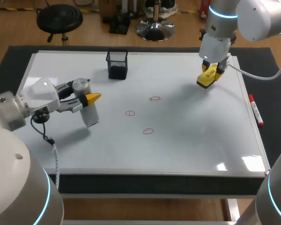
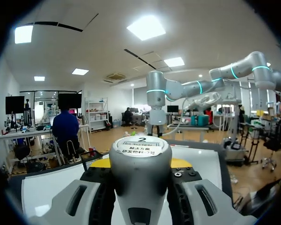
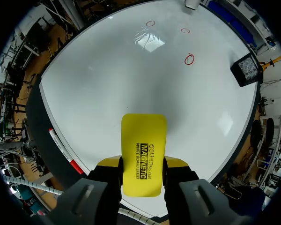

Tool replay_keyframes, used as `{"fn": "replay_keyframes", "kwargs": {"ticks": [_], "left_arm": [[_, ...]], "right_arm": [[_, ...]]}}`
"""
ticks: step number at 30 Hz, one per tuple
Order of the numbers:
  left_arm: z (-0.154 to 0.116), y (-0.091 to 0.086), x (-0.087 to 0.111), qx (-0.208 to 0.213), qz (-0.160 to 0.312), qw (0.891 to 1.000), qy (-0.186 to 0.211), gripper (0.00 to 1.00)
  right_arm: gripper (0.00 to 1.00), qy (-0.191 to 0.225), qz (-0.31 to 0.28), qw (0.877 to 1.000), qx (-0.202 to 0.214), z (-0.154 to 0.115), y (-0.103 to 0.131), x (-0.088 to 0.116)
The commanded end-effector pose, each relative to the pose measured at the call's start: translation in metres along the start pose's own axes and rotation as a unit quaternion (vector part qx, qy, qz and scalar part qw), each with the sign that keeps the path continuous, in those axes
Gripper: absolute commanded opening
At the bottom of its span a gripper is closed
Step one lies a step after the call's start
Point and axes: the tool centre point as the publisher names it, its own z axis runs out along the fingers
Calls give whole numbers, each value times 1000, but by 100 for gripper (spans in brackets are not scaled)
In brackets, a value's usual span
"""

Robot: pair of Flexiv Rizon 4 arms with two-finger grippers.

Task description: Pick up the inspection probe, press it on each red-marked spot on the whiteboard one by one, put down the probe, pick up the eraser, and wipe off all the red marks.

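Note:
My left gripper [image 1: 90, 99] is shut on the grey inspection probe [image 1: 89, 116], which it holds over the left part of the whiteboard [image 1: 192, 140]. In the left wrist view the probe [image 2: 140, 161] fills the gap between the fingers [image 2: 203, 201], its labelled cap toward the camera. My right gripper [image 1: 210, 70] is shut on the yellow eraser [image 1: 205, 79] over the board's far right part. The eraser [image 3: 143, 157] sticks out ahead of that gripper [image 3: 141, 165]. Three red circles [image 1: 155, 98] [image 1: 129, 113] [image 1: 148, 131] mark the middle of the board, between the two grippers.
A black mesh holder [image 1: 117, 64] stands at the back of the board, left of centre. A red marker [image 1: 255, 110] lies along the board's right edge. The red circles [image 3: 189, 59] and the mesh holder [image 3: 247, 69] lie well to the left of the eraser.

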Motion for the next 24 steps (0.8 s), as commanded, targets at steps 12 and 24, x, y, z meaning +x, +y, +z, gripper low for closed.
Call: {"fn": "replay_keyframes", "kwargs": {"ticks": [12,24], "left_arm": [[-51,-1,20,0,-5,997,-79,0],[-77,2,19,1,-5,993,-116,0]], "right_arm": [[0,1,-1,1000,1,-1,-1,0],[0,1,-1,1000,1,-1,-1,0]]}}
